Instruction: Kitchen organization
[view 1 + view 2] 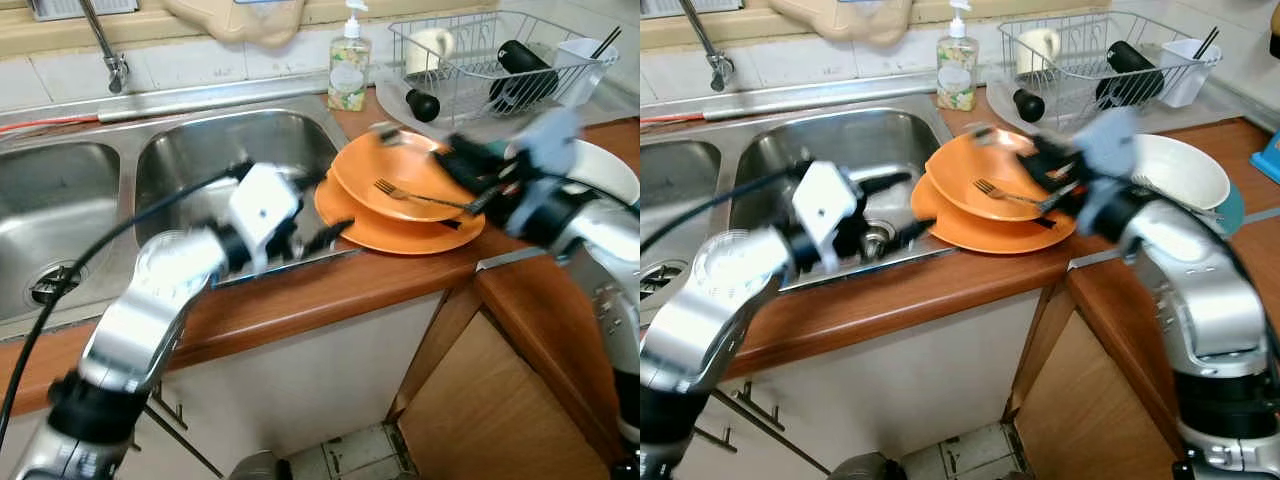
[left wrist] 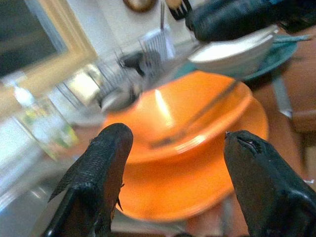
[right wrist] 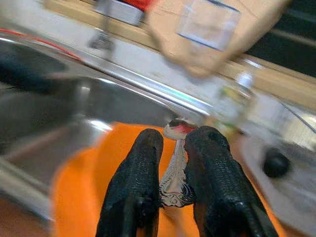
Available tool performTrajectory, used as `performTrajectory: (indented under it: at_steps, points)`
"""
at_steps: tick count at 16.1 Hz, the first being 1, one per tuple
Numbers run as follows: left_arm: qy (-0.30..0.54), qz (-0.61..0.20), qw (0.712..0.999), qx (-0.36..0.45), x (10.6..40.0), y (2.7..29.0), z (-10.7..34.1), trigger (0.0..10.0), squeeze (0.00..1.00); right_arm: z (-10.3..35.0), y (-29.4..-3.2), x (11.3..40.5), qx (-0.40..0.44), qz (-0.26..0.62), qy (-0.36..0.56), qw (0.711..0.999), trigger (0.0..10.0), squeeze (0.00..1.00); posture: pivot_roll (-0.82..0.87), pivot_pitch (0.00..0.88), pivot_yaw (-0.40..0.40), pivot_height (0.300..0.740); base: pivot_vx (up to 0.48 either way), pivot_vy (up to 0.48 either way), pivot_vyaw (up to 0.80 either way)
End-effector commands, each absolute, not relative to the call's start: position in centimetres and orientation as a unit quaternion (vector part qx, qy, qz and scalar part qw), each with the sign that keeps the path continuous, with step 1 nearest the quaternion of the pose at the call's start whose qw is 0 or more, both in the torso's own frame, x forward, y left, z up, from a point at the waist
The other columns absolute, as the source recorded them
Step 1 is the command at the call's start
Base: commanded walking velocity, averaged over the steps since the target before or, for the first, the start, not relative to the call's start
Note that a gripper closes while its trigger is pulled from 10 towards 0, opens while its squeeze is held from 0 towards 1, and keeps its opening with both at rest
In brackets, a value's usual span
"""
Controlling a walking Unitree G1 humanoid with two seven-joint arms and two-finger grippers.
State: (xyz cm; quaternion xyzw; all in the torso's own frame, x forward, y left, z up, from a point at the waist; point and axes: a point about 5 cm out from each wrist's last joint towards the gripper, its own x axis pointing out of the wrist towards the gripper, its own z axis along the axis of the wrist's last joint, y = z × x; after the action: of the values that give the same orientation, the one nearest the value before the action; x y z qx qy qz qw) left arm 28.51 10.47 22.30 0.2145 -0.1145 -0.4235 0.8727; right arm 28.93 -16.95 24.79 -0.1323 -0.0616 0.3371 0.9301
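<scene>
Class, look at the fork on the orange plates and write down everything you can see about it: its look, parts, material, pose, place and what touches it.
The fork is silvery and looks like metal, with a slim stem and an ornate, embossed handle end. It lies nearly flat across the upper of two stacked orange plates on the wooden counter beside the sink, its tines pointing toward the sink. The right claw is shut on a spoon; the tines appear to rest on the plate.

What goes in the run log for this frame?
right end effector shut on spoon over orange plates | left end effector open beside plates | sink adjacent
</scene>
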Motion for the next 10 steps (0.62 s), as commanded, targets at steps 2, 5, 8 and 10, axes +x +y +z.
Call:
performTrajectory:
  at_steps: [2, 5, 8, 10]
  points:
    - [-0.132, -0.411, 0.865, 0.258, 29.3, 10.4, 22.6, 10.0, 0.00, 25.7, -15.7, 28.5, -0.138, 0.367, -0.070, 0.917, 0.0, 0.00, -0.04, 0.000, 0.047, 0.716, 0.000, 0.000, 0.00]
    - [-0.138, -0.413, 0.852, 0.290, 30.1, 10.2, 22.5, 0.0, 0.00, 25.5, -14.4, 28.2, -0.135, 0.390, -0.069, 0.908, 0.0, 0.00, -0.04, 0.000, 0.046, 0.716, 0.000, 0.000, 0.00]
    - [-0.157, -0.406, 0.838, 0.328, 31.0, 9.6, 22.5, 0.0, 0.00, 25.3, -13.1, 27.8, -0.130, 0.416, -0.062, 0.898, 0.0, 0.00, -0.04, 0.000, 0.047, 0.716, 0.000, 0.000, 0.00]
    - [-0.162, -0.400, 0.839, 0.332, 31.5, 9.3, 22.8, 0.0, 0.00, 25.2, -12.4, 27.7, -0.126, 0.427, -0.063, 0.893, 0.0, 0.00, -0.04, 0.000, 0.048, 0.716, 0.000, 0.000, 0.00]
